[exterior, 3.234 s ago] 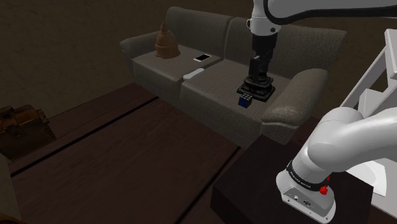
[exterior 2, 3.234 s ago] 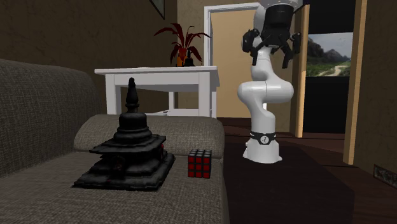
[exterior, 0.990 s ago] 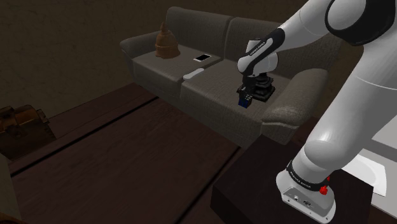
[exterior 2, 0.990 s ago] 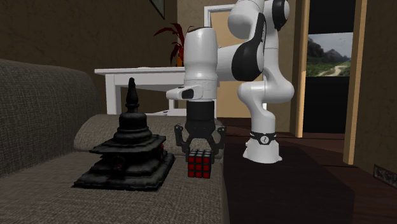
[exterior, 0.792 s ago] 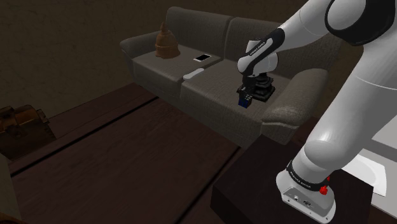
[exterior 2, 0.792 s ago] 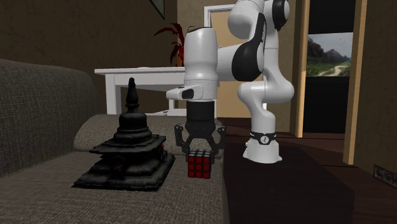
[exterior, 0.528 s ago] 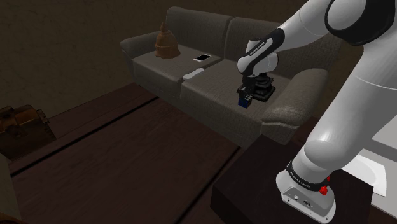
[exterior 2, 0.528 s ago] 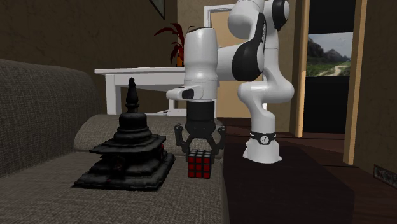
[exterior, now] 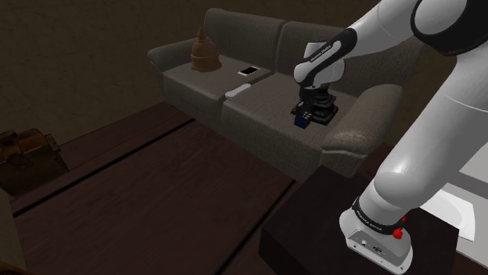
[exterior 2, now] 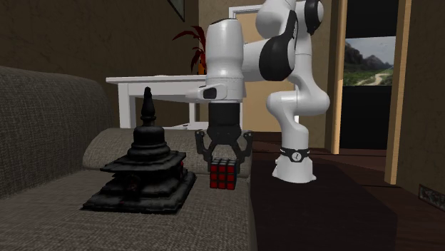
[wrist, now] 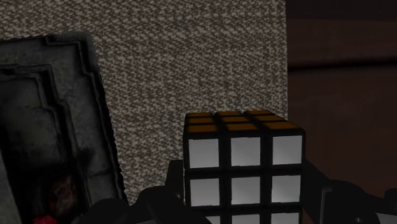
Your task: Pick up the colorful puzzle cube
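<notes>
Pinching puzzle cube [exterior 2: 223, 174] between jaws, one black finger pressed on each side, hand pointing straight down from white arm [exterior 2: 224, 64]. In 2nd ext. view: red face toward camera, held at front edge of sofa [exterior 2: 64, 207] seat, apparently just clear of cushion, tho gap hard to judge. At 9 o'clock of cube, just beside it and not touching: black tiered stupa-like ornament [exterior 2: 146, 167], upright on cushion. Behind, approx 11 o'clock: white worktop [exterior 2: 178, 87] w/ red-leaved plant [exterior 2: 207, 44] on it. In shoulder view: cube [exterior: 299, 120] showing blue, under the jaws at near edge of sofa [exterior: 258, 98] seat, close to armrest at its 4 o'clock. Ornament [exterior: 324, 108] at 2 o'clock of cube, partly hidden by hand. Farther along seat toward 10 o'clock, well apart from cube: pale flat remote-like thing [exterior: 238, 91], phone [exterior: 249, 71], brown figurine [exterior: 203, 53]. Dark box stand [exterior: 313, 234] at 5 o'clock of sofa, dark wood floor [exterior: 156, 195] in front of it. In wrist view: cube [wrist: 243, 159] close up between fingers [wrist: 347, 203], white face toward lens, orange face on top, woven cushion behind, stepped base of ornament [wrist: 51, 127] beside it.
</notes>
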You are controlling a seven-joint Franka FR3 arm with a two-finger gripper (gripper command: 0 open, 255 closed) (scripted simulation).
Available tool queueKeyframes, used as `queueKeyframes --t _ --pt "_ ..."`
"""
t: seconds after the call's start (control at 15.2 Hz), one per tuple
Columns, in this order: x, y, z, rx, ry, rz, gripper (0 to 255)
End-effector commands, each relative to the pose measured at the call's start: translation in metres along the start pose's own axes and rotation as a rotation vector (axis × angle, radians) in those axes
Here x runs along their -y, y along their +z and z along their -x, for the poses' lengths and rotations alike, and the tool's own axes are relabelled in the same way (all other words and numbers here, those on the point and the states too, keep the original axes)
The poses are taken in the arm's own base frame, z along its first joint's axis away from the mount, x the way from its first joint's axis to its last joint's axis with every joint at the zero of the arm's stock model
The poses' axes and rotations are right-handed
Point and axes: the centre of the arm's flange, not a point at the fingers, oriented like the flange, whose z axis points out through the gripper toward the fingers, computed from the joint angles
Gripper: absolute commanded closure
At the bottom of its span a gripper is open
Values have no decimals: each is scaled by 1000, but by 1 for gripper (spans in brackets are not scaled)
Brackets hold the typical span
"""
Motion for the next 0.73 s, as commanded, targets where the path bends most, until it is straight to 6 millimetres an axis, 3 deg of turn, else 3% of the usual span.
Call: queueKeyframes --t 0.0,0.53,0.66 --pt "1 -11 0 0 0 0 255" --pt "1 -54 1 0 0 0 255" --pt "1 -54 1 0 0 0 255"
